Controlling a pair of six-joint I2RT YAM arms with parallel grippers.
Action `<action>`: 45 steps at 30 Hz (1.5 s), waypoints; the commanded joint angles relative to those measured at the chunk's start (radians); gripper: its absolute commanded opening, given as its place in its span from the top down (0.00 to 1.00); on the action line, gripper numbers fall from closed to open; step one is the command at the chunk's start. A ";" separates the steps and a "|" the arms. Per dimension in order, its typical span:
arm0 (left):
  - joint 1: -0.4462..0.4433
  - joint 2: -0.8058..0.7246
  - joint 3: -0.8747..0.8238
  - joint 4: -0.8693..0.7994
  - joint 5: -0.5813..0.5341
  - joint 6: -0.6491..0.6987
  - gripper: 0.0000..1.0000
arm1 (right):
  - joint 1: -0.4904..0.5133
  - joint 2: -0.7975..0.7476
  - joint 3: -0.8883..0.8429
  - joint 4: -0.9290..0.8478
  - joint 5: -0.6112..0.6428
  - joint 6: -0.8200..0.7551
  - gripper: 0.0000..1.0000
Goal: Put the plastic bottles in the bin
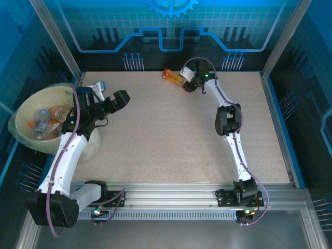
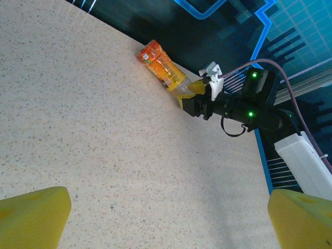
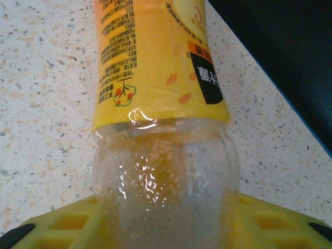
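Where the table (image 1: 155,135) meets its far edge, the orange-labelled bottle (image 1: 174,77) lies on its side with the right gripper (image 1: 188,83) at its clear end. The top external view gives this position but not the placing of the fingers around the bottle.

The right wrist view supplies it: the yellow fingers (image 3: 62,228) sit on both sides of the clear section of the bottle (image 3: 155,62), closing on it, with the label pointing away from the camera. The bottle rests on the table surface.

The left wrist view shows the same bottle (image 2: 161,62) and right gripper (image 2: 189,96) from across the table (image 2: 78,129). The left gripper (image 2: 166,223) frames that view with its fingers (image 2: 31,215) spread wide, released and holding nothing.

The top external view places the left gripper (image 1: 110,93) just beside the bin (image 1: 28,111), inside the table's left edge. Several bottles (image 1: 46,122) lie inside the bin.
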State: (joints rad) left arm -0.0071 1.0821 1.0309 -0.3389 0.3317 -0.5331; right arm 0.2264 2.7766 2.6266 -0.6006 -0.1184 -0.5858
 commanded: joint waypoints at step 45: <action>-0.371 0.218 -0.112 0.478 0.127 -0.284 0.01 | 0.187 -1.633 -1.820 0.443 -0.080 0.987 0.71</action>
State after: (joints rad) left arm -0.3458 1.2678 0.9077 0.0483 0.4461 -0.7860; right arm 0.3859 1.2003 0.8635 -0.2195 -0.1448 0.2909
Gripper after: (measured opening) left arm 0.989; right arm 0.375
